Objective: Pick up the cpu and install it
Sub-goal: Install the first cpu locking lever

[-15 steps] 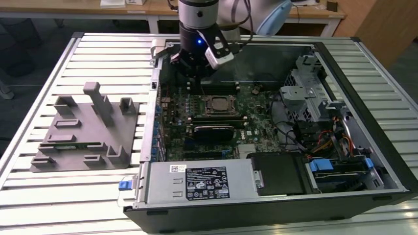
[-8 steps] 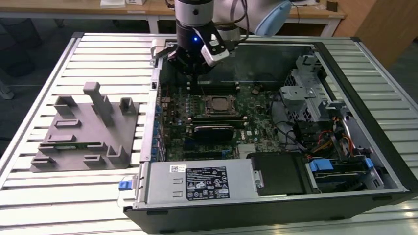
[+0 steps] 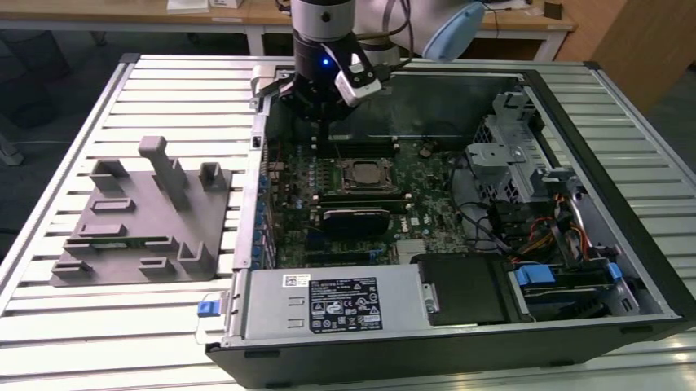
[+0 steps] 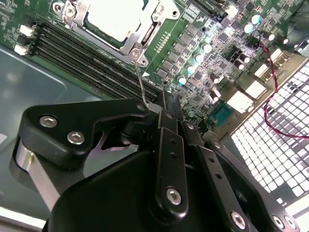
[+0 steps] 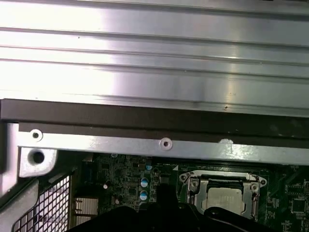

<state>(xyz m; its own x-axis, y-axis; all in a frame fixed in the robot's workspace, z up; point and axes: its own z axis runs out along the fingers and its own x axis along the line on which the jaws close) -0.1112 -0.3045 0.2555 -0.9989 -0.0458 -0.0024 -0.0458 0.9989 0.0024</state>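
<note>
Slatted table (image 3: 65, 326); open computer case (image 3: 641, 269); cpu (image 3: 363, 175) seated in socket (image 3: 337, 186).

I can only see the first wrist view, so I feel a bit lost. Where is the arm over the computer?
Observer: In the exterior view, the hand hangs over the far end of the motherboard, beyond the socket.
Operator: Is anything beside the computer?
Observer: Yes, a grey tray lies on the table, at the exterior view's left of the case.
Operator: What is near the hand?
Observer: In the second wrist view, a thin wire lever stands up from the socket's corner, close to the hand.
</note>
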